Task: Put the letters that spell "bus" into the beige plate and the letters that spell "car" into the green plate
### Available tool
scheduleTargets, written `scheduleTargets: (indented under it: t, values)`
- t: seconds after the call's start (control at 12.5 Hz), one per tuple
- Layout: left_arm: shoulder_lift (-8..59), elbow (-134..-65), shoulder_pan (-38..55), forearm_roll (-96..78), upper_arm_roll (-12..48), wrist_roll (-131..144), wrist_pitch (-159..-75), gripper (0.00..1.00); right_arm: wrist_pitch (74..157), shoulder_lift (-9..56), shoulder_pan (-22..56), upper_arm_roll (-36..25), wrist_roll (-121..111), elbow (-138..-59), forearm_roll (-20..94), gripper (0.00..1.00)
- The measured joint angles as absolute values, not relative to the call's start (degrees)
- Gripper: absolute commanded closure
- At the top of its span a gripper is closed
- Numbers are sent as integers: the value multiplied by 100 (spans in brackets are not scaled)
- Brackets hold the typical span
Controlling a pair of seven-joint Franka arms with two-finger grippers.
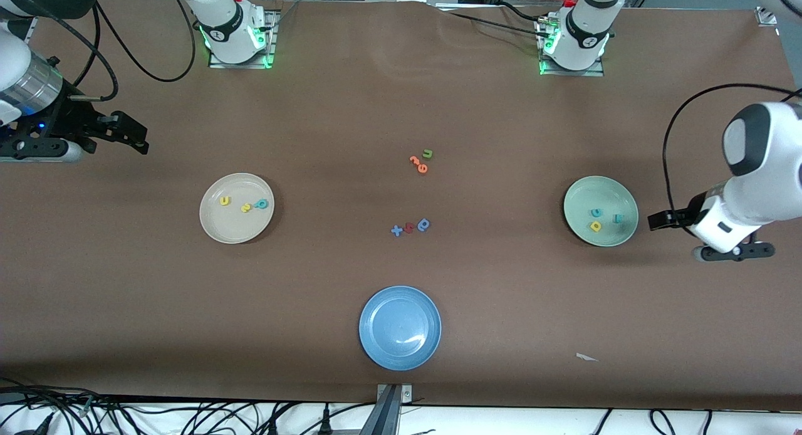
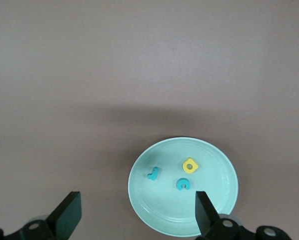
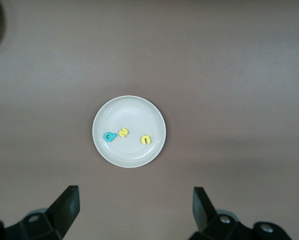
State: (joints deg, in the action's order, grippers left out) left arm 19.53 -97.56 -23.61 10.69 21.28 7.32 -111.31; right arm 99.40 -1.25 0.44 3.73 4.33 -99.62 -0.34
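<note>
the only writing is the foam letters themselves. in the beige plate (image 1: 236, 208), toward the right arm's end of the table, lie a yellow u (image 1: 225, 201), a yellow s (image 1: 246, 207) and a teal b (image 1: 261, 204), in a loose row across the plate; the b sits turned so it reads like a p, at about 3 o'clock from the plate's centre, touching or nearly touching the s. in the green plate (image 1: 600, 210), toward the left arm's end, lie a teal c (image 1: 596, 212), a yellow a (image 1: 595, 225) at 6 o'clock from the c, and a teal r (image 1: 618, 219) at about 3 o'clock, its long axis running across the plate.

mid-table, a green u (image 1: 428, 153) sits with two orange letters (image 1: 418, 164); nearer the camera lie a blue x (image 1: 396, 230), a red letter (image 1: 409, 227) and a blue a-like letter (image 1: 423, 224). the blue plate (image 1: 400, 327) is nearest the camera.

the left gripper (image 2: 134, 212) hangs over the table just outside the green plate's rim, fingers spread, holding nothing. the right gripper (image 3: 134, 205) waits above the table's end, well apart from the beige plate, fingers spread wide and bare.
</note>
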Motion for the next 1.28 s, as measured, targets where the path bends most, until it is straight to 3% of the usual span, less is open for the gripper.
scheduleTargets:
  t: [0.56, 1.28]
  values:
    - [1824, -8831, -2363, 802, 2119, 732, -10203, 0, 9745, -82, 75, 494, 431, -9746, -96, 0]
    - [1824, -8491, -2081, 798, 1900, 732, -10018, 0, 9734, -55, 83, 488, 431, -9719, -104, 0]
